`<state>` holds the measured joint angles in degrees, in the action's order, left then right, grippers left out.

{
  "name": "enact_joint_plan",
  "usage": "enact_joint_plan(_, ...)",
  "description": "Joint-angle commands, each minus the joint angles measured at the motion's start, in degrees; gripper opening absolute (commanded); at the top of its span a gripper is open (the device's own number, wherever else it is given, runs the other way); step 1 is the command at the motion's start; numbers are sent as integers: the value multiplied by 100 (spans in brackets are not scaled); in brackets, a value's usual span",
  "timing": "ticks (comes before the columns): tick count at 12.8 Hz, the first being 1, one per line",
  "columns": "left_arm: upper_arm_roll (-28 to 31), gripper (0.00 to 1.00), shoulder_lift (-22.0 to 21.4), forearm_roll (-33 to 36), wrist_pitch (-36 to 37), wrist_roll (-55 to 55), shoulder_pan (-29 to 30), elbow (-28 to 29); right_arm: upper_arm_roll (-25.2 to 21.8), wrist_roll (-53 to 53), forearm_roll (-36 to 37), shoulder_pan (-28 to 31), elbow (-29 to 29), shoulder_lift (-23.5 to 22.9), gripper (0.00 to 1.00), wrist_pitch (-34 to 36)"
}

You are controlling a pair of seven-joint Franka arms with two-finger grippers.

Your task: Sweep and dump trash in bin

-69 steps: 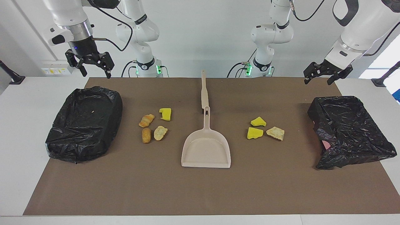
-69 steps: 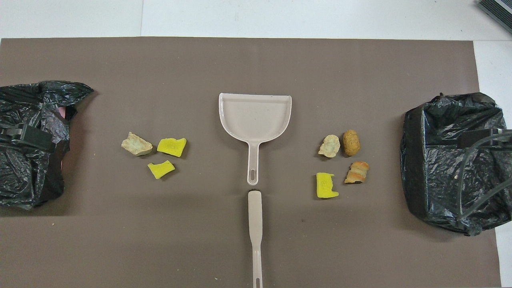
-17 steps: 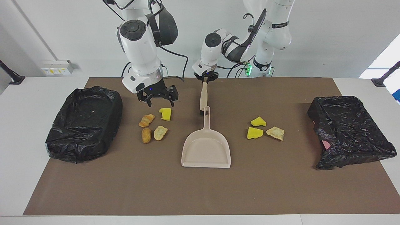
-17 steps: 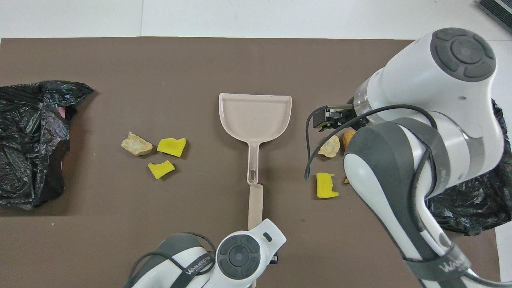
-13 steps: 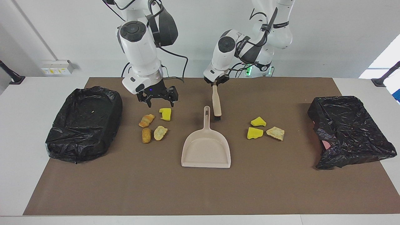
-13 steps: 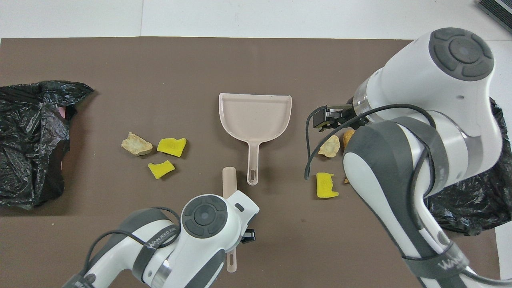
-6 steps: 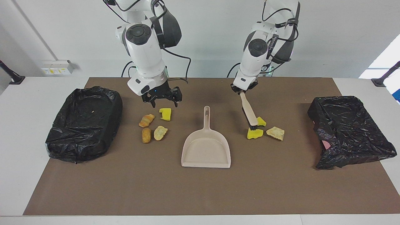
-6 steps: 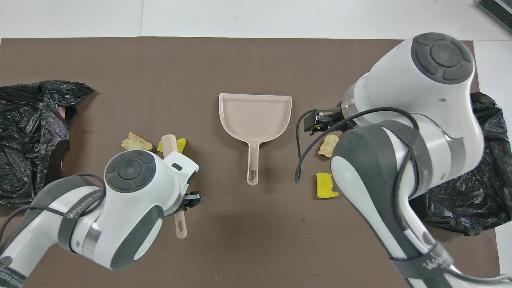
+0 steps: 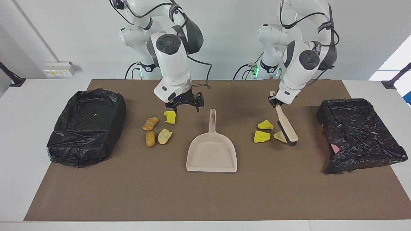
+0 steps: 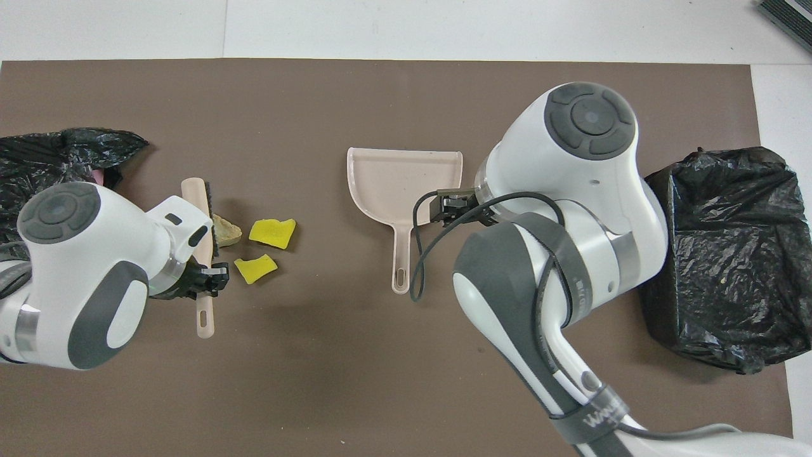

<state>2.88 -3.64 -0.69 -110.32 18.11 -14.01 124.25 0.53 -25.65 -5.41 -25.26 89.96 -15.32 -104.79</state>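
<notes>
My left gripper is shut on the handle of the beige brush. The brush slants down with its bristles at the beige lump, on the side toward the left arm's end. Two yellow sponge chunks lie beside the lump. My right gripper is open and empty, well above the mat between a yellow chunk and the handle of the beige dustpan. Two orange-brown pieces and a beige lump lie beside that chunk. In the overhead view the brush and dustpan show, and my right arm hides that group.
A black bag-lined bin stands at the right arm's end of the brown mat, and another at the left arm's end. Both also show in the overhead view.
My left gripper has carried the brush from over the yellow chunks toward the left arm's end, down to the beige lump. My right gripper has moved toward the dustpan handle.
</notes>
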Motion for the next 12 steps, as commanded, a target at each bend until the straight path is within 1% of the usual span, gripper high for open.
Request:
enact_joint_plan(1, -77, 0, 109, 95, -217, -840, 660, -94, 9, -229, -100, -102, 22, -164, 100, -383)
enact_joint_plan(3, -86, 0, 136, 104, -366, -1448, 1091, -77, 9, -317, -100, -224, 31, -217, 100, -471)
enact_joint_plan(5, -86, 0, 232, 104, -534, -1696, 1330, -76, 9, -624, -92, -418, 66, -480, 100, -813)
enact_joint_plan(9, -86, 0, 390, 95, -727, -1758, 1331, 2, 9, -730, -74, -743, 487, -630, 100, -1473)
enact_joint_plan(11, -112, 0, 504, 86, -728, -1758, 1261, 3, 9, -722, 4, -814, 540, -709, 100, -1579)
enact_joint_plan(12, -121, 0, 557, 69, -728, -1767, 1226, 3, 9, -661, 14, -814, 689, -727, 100, -1684)
